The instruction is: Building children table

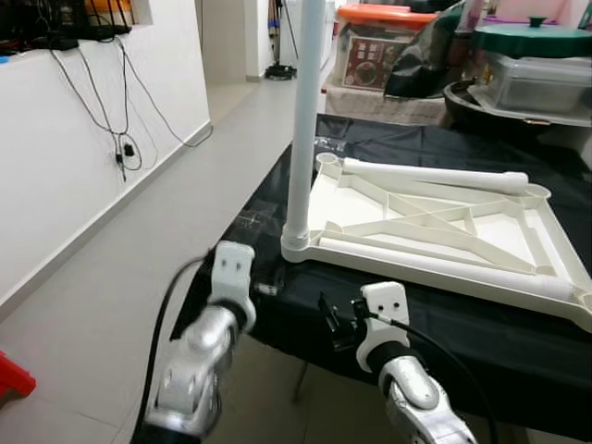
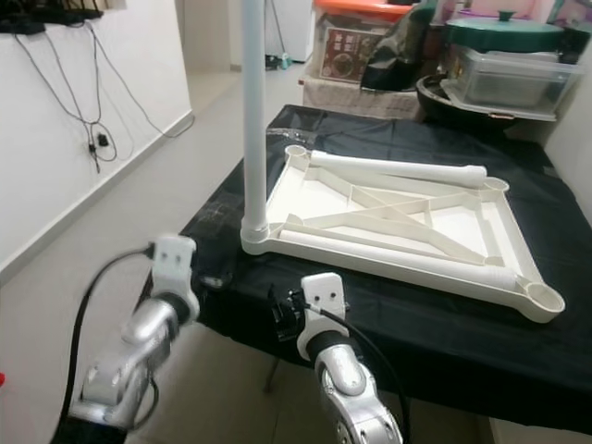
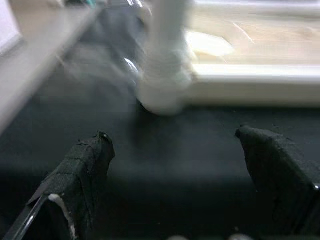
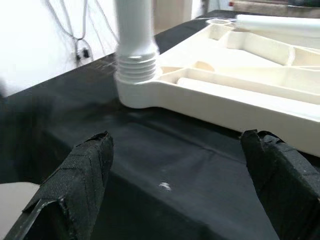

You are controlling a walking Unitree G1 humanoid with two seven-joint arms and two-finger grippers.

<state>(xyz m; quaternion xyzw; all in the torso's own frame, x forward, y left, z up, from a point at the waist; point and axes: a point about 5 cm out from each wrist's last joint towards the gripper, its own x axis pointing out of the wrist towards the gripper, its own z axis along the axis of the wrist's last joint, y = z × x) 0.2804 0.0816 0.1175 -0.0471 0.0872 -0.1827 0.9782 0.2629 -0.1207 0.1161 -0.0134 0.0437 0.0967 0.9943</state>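
So the biggest thing in front of me is the black-covered table point(image 1: 481, 342), and sitting on it upside down is the white tabletop point(image 1: 444, 231), ribs facing up, filling most of the cloth from about 12 to 2 o'clock. One leg point(image 1: 305, 120) is already standing upright in the near-left corner socket point(image 1: 296, 245), straight up at roughly 12 o'clock from my left side, threads visible where it meets the socket. Two more loose legs lie flat inside the frame: one along the far edge point(image 1: 435, 174), one along the near edge point(image 1: 435, 254), both with their long axis running left-right across my view. The other three corner sockets look empty, so I'd guess one of four legs is done. My left gripper point(image 3: 175, 165) is spread wide, holding nothing, at the table's near edge just short of the standing leg. My right gripper point(image 4: 175, 165) is also wide apart and empty, hovering over the cloth near the tabletop's front rail. The near loose leg sits at about 1 o'clock from my right gripper, so that arm looks closer for grabbing it next, coming across its length.
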